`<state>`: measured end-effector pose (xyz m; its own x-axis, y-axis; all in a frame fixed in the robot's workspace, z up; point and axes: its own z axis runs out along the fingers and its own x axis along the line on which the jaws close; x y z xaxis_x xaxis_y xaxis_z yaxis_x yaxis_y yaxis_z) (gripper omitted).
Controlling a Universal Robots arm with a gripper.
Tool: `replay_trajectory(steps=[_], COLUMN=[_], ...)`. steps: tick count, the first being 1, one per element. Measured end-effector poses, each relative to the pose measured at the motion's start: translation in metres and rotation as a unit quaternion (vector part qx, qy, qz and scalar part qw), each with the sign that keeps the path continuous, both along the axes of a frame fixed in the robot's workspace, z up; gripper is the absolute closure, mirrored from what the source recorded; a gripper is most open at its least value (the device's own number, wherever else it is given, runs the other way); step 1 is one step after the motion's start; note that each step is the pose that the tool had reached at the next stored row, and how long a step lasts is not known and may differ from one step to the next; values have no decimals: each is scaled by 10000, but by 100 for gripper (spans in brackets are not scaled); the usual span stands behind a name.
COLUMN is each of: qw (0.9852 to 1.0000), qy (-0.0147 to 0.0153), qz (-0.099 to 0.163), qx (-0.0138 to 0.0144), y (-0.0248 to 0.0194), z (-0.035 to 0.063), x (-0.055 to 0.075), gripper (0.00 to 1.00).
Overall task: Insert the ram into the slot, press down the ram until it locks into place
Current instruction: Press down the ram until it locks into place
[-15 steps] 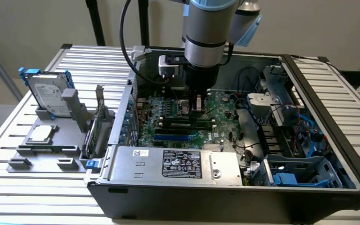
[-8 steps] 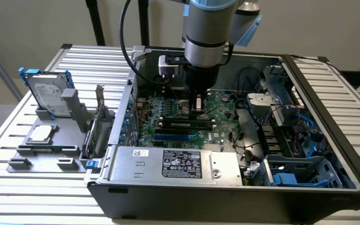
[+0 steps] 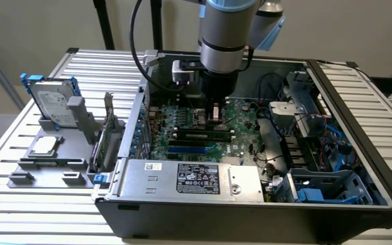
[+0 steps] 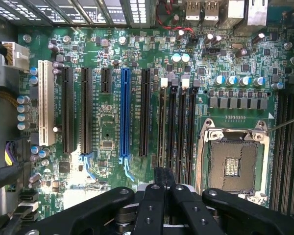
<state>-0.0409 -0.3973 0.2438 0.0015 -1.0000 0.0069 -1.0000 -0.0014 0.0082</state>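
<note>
The ram (image 3: 204, 136) is lying seated lengthwise in a black slot (image 4: 161, 132) on the motherboard (image 4: 108, 54), its long axis running across the exterior view. The gripper (image 3: 214, 113) is hanging directly above it, just toward the case's back wall. In the wrist view, its fingers (image 4: 162, 196) are sitting pressed together, pinching nothing.
</note>
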Motion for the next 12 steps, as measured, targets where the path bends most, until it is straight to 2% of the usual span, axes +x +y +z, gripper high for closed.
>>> replay_trajectory(steps=[6, 12], qw=[10000, 10000], qy=[0, 0], qz=[-7, -7], qx=[0, 0], y=[15, 24], z=[-9, -58], x=[-33, -44], gripper=[90, 90])
